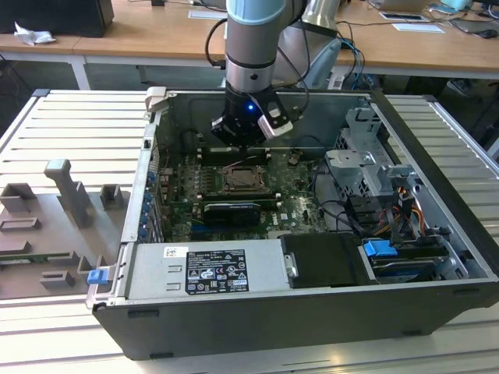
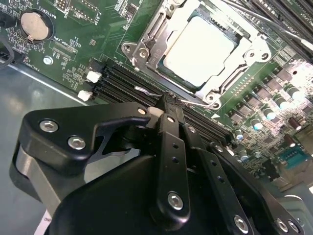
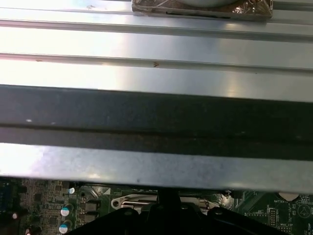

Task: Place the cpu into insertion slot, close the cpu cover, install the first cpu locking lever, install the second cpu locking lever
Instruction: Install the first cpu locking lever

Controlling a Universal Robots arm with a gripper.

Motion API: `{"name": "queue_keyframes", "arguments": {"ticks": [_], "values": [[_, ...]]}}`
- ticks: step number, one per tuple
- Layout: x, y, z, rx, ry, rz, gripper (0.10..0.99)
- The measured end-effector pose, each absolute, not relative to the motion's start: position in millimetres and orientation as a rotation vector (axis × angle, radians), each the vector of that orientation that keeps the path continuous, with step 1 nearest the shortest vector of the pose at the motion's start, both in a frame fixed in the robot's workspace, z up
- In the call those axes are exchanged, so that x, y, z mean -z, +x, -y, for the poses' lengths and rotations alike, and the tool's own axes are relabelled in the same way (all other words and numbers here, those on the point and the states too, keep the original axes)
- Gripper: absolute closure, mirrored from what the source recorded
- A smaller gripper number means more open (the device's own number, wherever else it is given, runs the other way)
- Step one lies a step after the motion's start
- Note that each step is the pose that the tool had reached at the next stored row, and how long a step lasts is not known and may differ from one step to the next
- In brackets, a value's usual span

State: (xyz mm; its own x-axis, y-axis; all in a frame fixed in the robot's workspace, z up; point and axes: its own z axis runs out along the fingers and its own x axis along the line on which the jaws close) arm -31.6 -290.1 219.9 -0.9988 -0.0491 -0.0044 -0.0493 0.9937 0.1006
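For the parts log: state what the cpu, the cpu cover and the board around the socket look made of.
The cpu: pale matte metal face, evenly lit.
The cpu cover: bright silver metal, probably stamped steel, with sharp glints.
The circuit board: green laminate, apparently lacquered, with white print.

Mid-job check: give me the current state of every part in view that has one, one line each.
Pale silver square cpu: seated in the insertion slot.
Silver metal-frame cpu cover: closed over the cpu's edges.
Thin wire locking lever: angled out from the socket corner near the fingertips.
Black gripper: shut, fingertips together, holding nothing.
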Motion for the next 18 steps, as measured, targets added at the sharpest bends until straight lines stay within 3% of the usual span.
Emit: {"name": "queue_keyframes", "arguments": {"ticks": [18], "values": [[-206,-16,290,-0.168,-0.069,-3.134,0.980]]}}
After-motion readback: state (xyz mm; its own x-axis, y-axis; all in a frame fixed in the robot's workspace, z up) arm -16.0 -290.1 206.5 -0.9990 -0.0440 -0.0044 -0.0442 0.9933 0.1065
